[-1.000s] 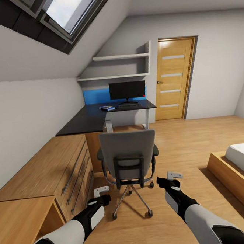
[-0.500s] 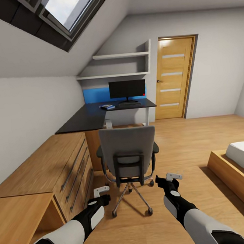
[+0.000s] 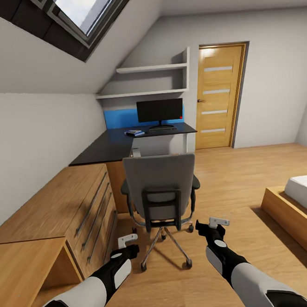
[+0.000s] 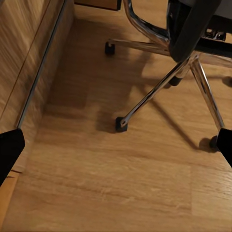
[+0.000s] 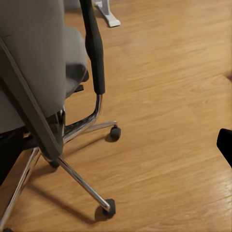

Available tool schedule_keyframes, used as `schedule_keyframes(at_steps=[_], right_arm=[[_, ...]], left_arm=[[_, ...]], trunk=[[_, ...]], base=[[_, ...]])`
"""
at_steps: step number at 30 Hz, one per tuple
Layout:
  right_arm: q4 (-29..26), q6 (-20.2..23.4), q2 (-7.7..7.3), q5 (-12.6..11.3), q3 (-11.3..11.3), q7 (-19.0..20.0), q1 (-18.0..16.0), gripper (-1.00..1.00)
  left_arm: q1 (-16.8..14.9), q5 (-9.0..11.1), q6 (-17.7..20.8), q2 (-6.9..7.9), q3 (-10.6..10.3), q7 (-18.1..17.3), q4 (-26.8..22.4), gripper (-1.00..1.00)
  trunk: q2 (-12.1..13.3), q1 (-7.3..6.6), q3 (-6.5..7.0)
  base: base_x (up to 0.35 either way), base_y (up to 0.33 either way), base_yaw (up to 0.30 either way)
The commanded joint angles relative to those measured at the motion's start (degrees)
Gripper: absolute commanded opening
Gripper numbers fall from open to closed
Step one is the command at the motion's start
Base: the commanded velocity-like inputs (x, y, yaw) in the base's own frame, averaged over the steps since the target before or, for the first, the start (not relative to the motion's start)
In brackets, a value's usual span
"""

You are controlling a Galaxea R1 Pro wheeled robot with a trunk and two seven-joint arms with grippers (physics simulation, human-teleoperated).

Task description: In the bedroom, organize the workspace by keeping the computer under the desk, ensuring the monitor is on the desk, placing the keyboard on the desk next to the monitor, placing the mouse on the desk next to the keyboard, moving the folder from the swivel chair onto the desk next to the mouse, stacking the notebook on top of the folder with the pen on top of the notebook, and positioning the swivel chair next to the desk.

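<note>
**Robot facing the chair, most of the tidying not yet done**

The swivel chair is standing between the robot and the dark surface, its grey back turned toward the camera and hiding the seat, so whether the folder is lying there cannot be told. The monitor is sitting upright at the far end of the surface, which looks like one requirement met. Just in front of its stand something flat and dark is lying that may be the keyboard, and a small bluish item, perhaps the notebook, is resting just beside it to the left; both are too small to name with certainty. A pale box showing just above the chair back, below the surface edge, could be the computer. Mouse and pen are too small to make out.

The left tool and right tool are hovering low on either side of the chair's wheeled base, both released and grasping nothing; in the left wrist view the finger tips are showing far apart at the picture's edges.

Judging from this, the folder, stacking and chair steps are all remaining. The chair itself is blocking the direct way to the surface, a wooden drawer unit is crowding the left, and a bed is standing to the right.
</note>
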Motion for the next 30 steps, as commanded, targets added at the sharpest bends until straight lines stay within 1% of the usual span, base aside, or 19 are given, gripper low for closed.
schedule_keyframes(at_steps=[1,30], right_arm=[[0.0,-0.3,0.04,-0.1,-0.3,0.0,0.0,1.0],[-0.6,-0.2,-0.18,0.0,-0.3,0.0,0.0,1.0]], left_arm=[[0.0,0.5,-0.1,0.01,-0.5,0.3,0.0,1.0],[0.0,0.4,-0.1,-0.06,-0.5,0.3,0.0,1.0]], trunk=[[-0.4,0.22,-0.24],[-12.1,6.59,-5.45]], base=[[0.0,0.0,0.0],[0.0,0.0,0.0]])
